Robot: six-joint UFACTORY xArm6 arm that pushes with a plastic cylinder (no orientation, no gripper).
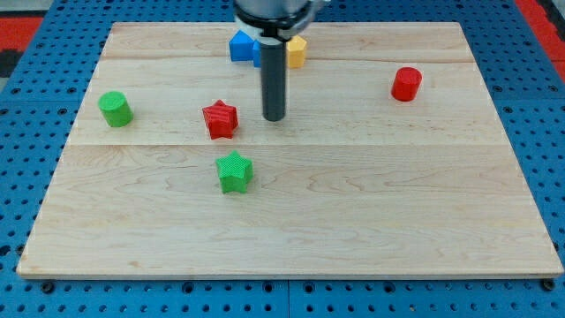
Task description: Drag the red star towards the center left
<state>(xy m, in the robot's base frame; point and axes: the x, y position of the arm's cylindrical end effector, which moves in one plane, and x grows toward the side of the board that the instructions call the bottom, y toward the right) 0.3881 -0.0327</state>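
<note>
The red star (220, 119) lies on the wooden board (291, 221), left of centre. My tip (274, 118) stands on the board just to the star's right, a short gap apart from it. The rod rises straight up to the arm at the view's top. A green star (234, 171) lies just below the red star.
A green cylinder (115, 109) stands at the board's left. A red cylinder (406, 84) stands at the right. A blue block (241, 46) and a yellow block (297, 51) sit at the top, partly hidden behind the rod. Blue pegboard surrounds the board.
</note>
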